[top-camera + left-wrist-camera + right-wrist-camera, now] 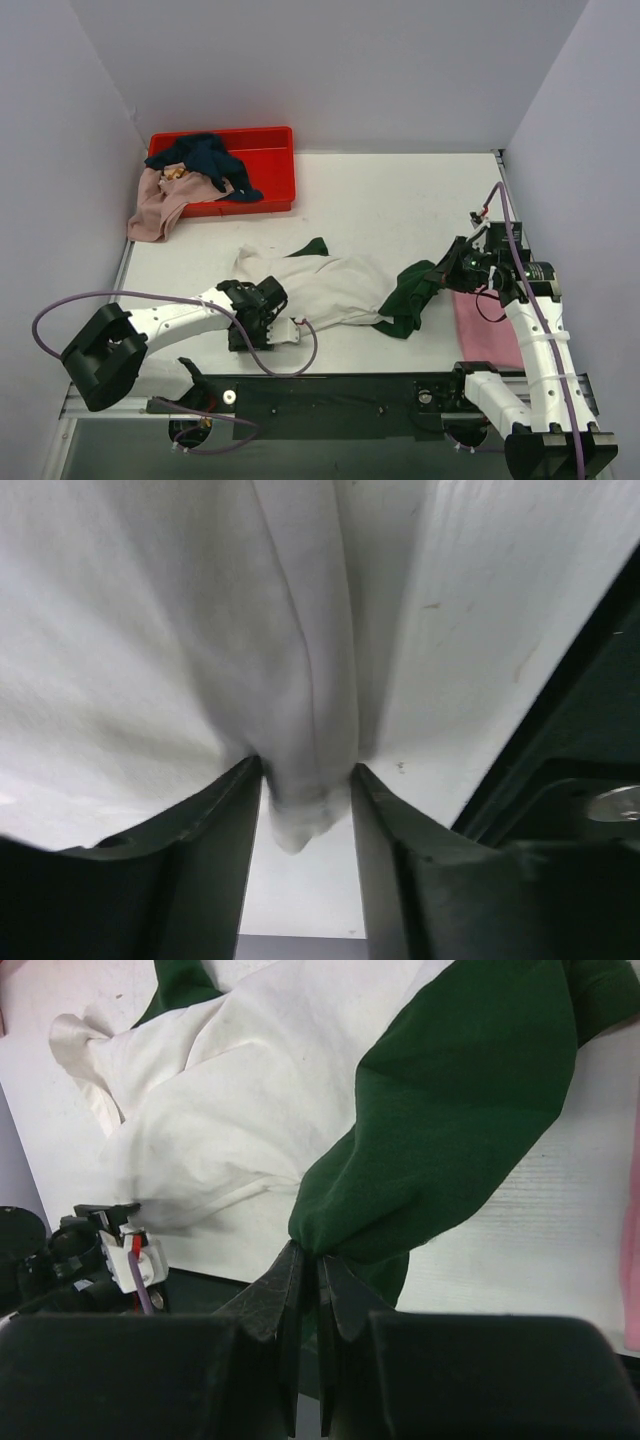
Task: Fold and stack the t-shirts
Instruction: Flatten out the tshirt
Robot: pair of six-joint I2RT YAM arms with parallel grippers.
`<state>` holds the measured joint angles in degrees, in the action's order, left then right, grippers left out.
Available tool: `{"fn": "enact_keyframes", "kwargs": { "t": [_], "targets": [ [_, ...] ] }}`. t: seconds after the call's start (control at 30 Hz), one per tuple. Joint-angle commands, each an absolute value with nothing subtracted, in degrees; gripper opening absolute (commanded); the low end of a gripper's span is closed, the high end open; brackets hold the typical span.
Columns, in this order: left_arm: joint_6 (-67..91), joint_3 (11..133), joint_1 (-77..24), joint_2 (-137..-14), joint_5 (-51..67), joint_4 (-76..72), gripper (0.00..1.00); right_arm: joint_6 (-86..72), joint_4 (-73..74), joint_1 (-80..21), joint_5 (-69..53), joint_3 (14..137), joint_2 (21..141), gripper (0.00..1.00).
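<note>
Our left gripper (305,780) clenches a bunched fold of the soft white cloth t-shirt with dark green sleeves (330,285). Our right gripper (318,1270) pinches one green sleeve (450,1110) tight.

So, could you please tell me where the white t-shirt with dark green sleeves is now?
In the top view, the white t-shirt lies mid-table, pinched by the left gripper at its white edge and the right gripper at a green sleeve.
</note>
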<state>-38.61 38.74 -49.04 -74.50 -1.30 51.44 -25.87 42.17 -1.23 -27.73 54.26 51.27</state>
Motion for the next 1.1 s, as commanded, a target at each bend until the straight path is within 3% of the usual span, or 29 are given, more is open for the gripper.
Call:
{"fn": "enact_keyframes", "kwargs": {
  "t": [0.0,0.03,0.07,0.23,0.33,0.5,0.73,1.07],
  "targets": [
    [-37.27,36.39,-49.13,-74.71,-4.92,46.15,0.25,-24.43,43.59,-1.58,-27.16,58.09,51.59,0.0],
    [-37.44,36.3,-49.04,-74.1,-6.14,45.88,0.09,-24.26,43.85,-1.5,-26.11,58.62,51.59,0.0],
    [-37.35,36.91,-48.52,-73.22,-7.46,45.97,0.0,-24.43,44.12,-1.49,-25.67,59.06,51.85,0.0],
    [-40.15,44.81,-46.76,-67.77,-17.47,46.59,0.0,-24.52,46.14,-0.26,-23.12,67.82,53.61,0.0],
    [-43.5,56.89,-43.34,-65.92,-27.13,44.56,0.0,-23.82,48.16,4.99,-24.95,76.97,55.63,0.0],
    [-48.42,77.75,-37.45,-68.11,-35.14,43.25,0.0,-23.03,49.74,12.56,-27.34,102.42,61.33,0.0],
    [-54.93,102.99,-30.42,-71.28,-36.56,40.87,0.0,-23.9,49.66,12.83,-25.76,132.94,70.56,0.0],
    [-49.84,111.97,-26.55,-72.42,-31.39,48.59,0.0,-24.08,43.42,12.83,-24.52,131.49,68.81,0.0]
  ]
}}
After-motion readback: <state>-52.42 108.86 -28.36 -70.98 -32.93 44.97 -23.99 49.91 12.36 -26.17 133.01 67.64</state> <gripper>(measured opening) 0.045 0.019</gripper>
